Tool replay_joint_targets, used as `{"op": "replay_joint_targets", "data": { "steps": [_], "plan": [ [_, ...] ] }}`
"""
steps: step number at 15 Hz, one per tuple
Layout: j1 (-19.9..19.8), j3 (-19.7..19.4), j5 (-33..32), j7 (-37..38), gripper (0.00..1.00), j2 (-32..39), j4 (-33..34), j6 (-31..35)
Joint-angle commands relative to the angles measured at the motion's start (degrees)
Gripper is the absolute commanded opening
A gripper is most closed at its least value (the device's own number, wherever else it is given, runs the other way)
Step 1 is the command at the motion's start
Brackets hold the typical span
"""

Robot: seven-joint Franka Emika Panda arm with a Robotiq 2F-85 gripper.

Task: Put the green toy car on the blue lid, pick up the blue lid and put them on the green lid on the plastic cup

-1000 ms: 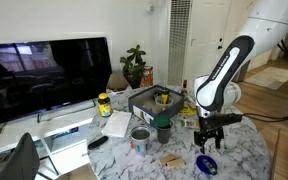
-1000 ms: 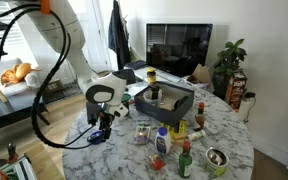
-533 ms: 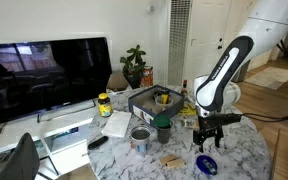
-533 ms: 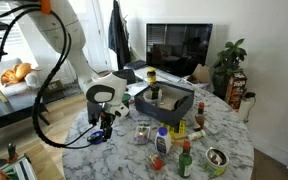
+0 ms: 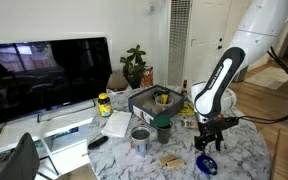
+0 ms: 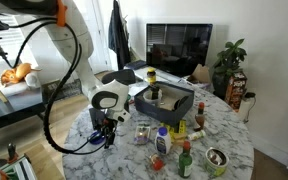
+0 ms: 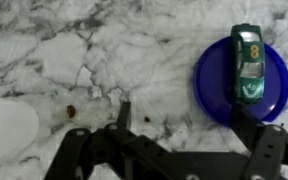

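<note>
Soft daylight, slightly blurry frames

White arm [image 5: 227, 68] — black joints [image 6: 106, 100], black cable [image 6: 50, 112], black gripper [image 7: 181, 118].

Green toy car [image 7: 249, 63], blue lid [image 7: 209, 80], grey-veined marble [image 7: 104, 50]

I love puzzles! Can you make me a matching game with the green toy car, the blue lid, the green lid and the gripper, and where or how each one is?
Things:
1 green toy car
2 blue lid
3 green lid
4 gripper

Places or states:
A on the plastic cup
B open, holding nothing
C on top of the blue lid
D flat on the marble table

Pairs: 1-C, 2-D, 3-A, 4-B.
</note>
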Motion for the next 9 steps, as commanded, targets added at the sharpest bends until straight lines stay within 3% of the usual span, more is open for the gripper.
{"op": "replay_joint_targets", "data": {
  "steps": [1, 5, 6, 8, 9],
  "plan": [
    [0.47, -0.78, -2.36, -0.16, 1.0, 2.02, 1.41, -0.78],
    [0.32, -0.61, -2.93, -0.57, 1.0, 1.97, 1.44, -0.74],
    [0.25, -0.6, -2.97, -0.66, 0.95, 1.95, 1.42, -0.76],
    [0.24, -0.63, -3.0, -0.69, 0.71, 1.8, 1.29, -0.67],
    [0.27, -0.66, -3.0, -0.64, 0.69, 1.75, 1.25, -0.64]
  ]
}}
